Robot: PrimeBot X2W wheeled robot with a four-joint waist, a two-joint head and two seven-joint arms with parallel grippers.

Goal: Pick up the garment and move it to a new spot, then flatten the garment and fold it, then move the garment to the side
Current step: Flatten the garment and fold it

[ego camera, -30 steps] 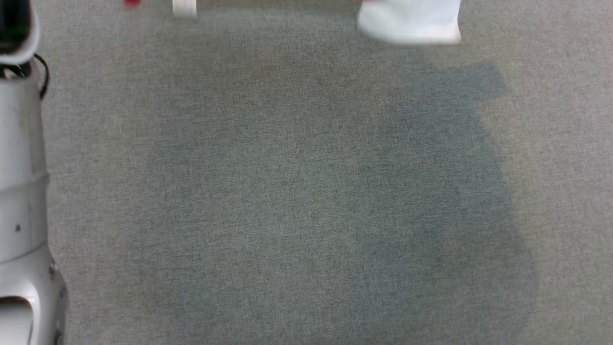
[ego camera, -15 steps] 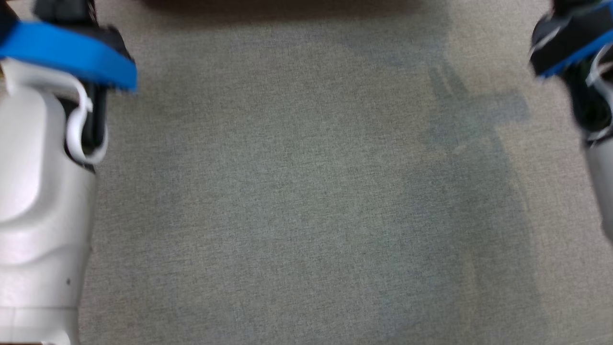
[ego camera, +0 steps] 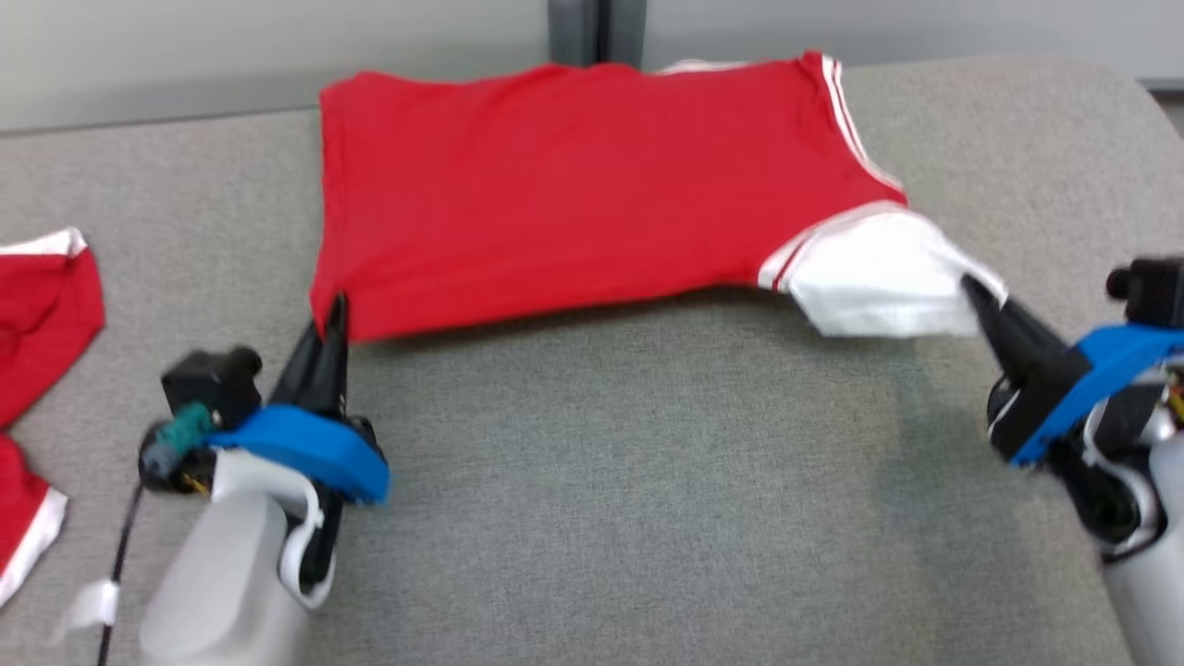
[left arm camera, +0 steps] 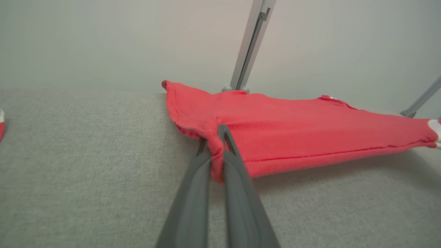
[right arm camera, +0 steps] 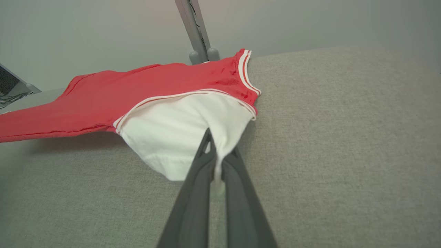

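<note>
The garment (ego camera: 573,176) is a red shirt with white sleeves and white stripes, stretched across the far part of the grey table. My left gripper (ego camera: 330,319) is shut on its red near-left corner, seen up close in the left wrist view as red cloth (left arm camera: 217,155) pinched between the two fingers. My right gripper (ego camera: 971,289) is shut on the white sleeve (ego camera: 879,277) at the near right; the right wrist view shows white fabric (right arm camera: 193,127) bunched between the fingers. The near edge of the garment (left arm camera: 310,134) hangs slightly above the table between the two grips.
The grey cloth-covered table (ego camera: 647,481) spreads out in front of the garment. Another red and white garment (ego camera: 37,314) lies at the table's left edge. A grey metal post (ego camera: 592,28) stands behind the table against a pale wall.
The head camera has swung up from bare grey cloth, so the whole picture has shifted. Both grippers and the red garment, held at two corners, have come into sight.
</note>
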